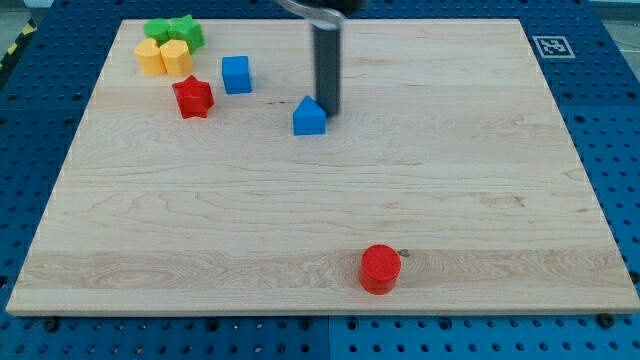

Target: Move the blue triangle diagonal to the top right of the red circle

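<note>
The blue triangle (310, 117) sits on the wooden board (450, 180), above the middle and a little left of centre. My tip (328, 111) is right beside it, at its upper right edge, touching or nearly touching. The red circle (380, 268) lies near the board's bottom edge, right of centre, far below the triangle.
At the view's top left stand a blue cube (236, 74), a red star (193, 97), two yellow blocks (165, 57), a green block (157, 29) and a green star (186, 31). A black-and-white marker tag (551, 46) is at the top right corner.
</note>
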Controlling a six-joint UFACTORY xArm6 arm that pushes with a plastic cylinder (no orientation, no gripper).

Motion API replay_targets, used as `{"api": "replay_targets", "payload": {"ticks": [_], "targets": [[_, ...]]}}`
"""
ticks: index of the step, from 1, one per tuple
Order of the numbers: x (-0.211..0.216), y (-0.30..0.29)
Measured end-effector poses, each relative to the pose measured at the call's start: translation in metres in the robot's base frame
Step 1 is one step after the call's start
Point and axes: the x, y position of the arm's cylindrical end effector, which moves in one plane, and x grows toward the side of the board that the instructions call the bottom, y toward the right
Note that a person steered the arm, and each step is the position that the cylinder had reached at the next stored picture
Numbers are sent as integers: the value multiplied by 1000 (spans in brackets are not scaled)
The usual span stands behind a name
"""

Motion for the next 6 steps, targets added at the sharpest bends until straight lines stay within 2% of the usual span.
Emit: {"api": "replay_targets", "payload": {"ticks": [1,2,4,5,6], "targets": [[12,11],[-22,4],[-33,-72],[0,-66],[37,-23]]}}
